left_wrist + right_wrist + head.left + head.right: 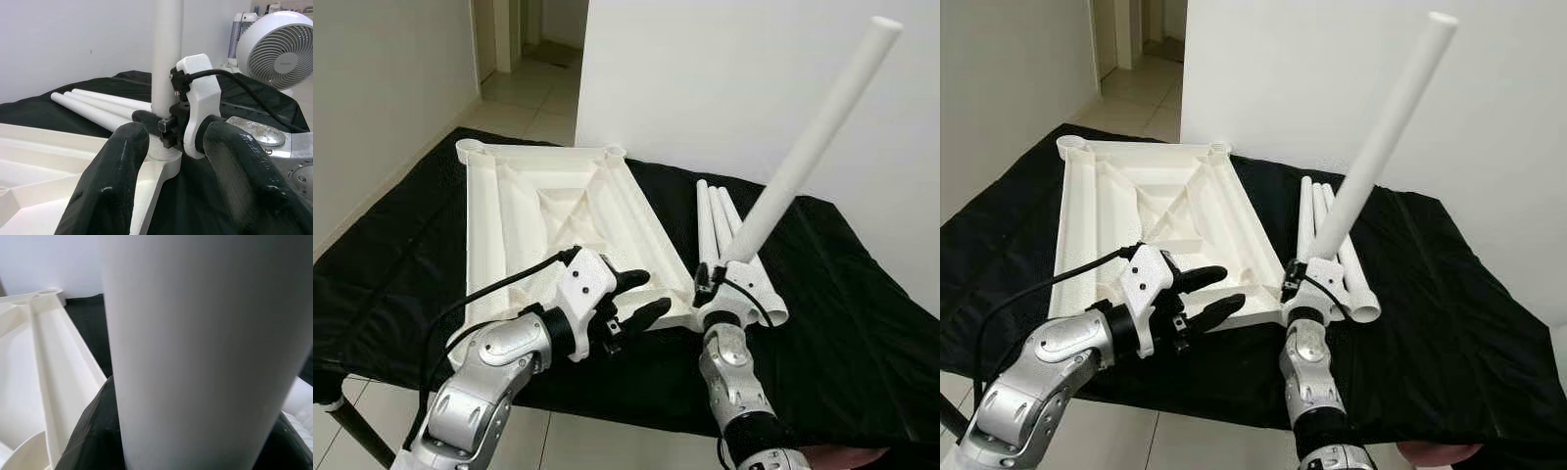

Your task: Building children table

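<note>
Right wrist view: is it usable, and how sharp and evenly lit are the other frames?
Right wrist view: the held table leg sits so close that it is soft and featureless. Left wrist view: the left hand's fingers are blurred, while the right hand and fan are sharper. Eye views: crisp, evenly lit, with fine detail lost in the black cloth.

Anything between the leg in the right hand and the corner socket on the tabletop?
Nothing visible. The right hand grips the leg low down, its foot already at the near right corner socket of the tabletop. The spare legs lie beside it.
</note>
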